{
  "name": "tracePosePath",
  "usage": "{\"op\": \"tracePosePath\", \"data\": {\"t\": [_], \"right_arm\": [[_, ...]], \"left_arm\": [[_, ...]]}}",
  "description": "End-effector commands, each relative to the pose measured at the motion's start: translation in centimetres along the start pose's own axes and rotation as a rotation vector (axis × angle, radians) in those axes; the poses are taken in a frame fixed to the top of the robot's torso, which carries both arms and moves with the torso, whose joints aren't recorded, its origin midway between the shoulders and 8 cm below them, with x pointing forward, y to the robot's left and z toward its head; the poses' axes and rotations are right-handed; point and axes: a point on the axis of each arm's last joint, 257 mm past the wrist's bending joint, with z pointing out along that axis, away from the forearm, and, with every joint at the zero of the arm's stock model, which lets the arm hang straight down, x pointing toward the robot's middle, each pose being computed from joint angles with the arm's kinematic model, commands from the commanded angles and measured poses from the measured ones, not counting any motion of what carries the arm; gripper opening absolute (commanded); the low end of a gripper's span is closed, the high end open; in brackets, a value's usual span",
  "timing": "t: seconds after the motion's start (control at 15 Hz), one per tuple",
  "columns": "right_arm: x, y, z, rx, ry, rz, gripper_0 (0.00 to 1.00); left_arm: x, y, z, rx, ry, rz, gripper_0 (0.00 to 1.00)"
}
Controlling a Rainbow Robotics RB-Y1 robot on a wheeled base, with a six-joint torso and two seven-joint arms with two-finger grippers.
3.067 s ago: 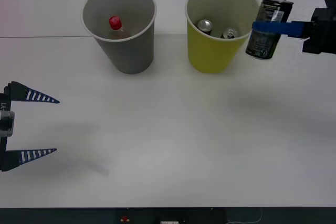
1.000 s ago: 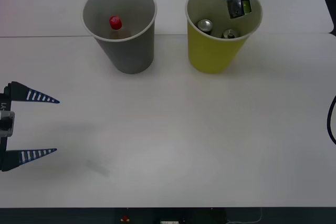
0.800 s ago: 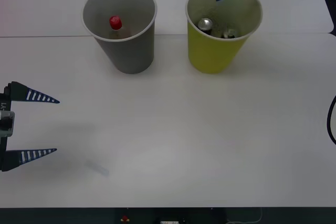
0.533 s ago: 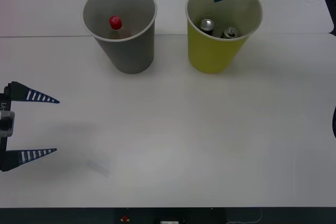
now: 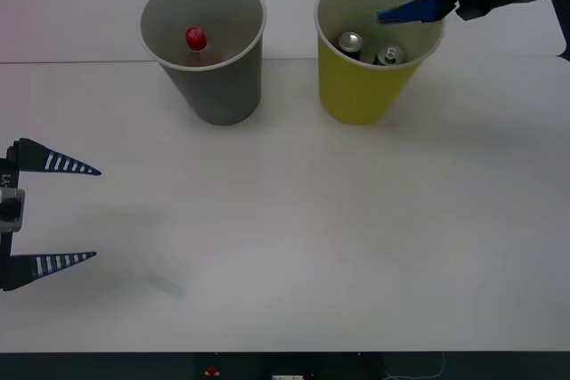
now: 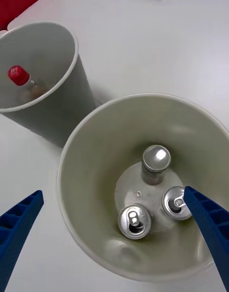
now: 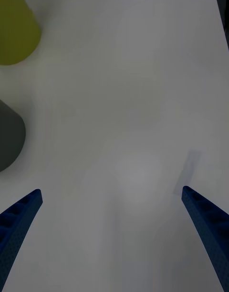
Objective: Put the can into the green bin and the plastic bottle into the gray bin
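I had the right gripper [image 5: 407,2] up over the far right side of the green bin [image 5: 352,100], its blue fingers spread wide apart and holding nothing. Through the right wrist camera I looked straight down into that bin [image 6: 86,144] and saw three silver-topped cans standing upright on its pale floor: the can [image 6: 135,220] nearest the bin wall with its pull tab showing, a second can [image 6: 175,202] just beside it, and a third can [image 6: 156,162] set a little apart from them toward the middle. From the front camera I could make out two of those silver tops [image 5: 349,42] low inside the bin. The gray bin [image 5: 223,86] stood just to the left of the green one on the white table [image 5: 294,220], near it but not touching, and the plastic bottle [image 5: 196,44] was upright inside it with its red cap showing. The wrist camera gave me the same bottle [image 6: 20,77] against the gray bin's [image 6: 67,106] inner wall. My left gripper [image 5: 53,213] was held still well above the near left edge of the table, well apart from both bins, its fingers open and empty.
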Motion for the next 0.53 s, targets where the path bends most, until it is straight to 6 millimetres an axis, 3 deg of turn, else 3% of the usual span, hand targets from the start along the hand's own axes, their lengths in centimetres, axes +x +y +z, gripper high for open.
{"op": "tracePosePath", "data": {"t": [0.07, 0.53], "right_arm": [[1.4, 1.5, -0.9, -0.015, -0.026, -0.061, 1.0], [6.4, 7.1, -3.4, -0.042, -0.046, -0.196, 1.0]], "left_arm": [[0.0, 0.0, 0.0, 0.0, 0.0, 0.0, 1.0], [0.0, 0.0, 0.0, 0.0, 0.0, 0.0, 1.0]]}}
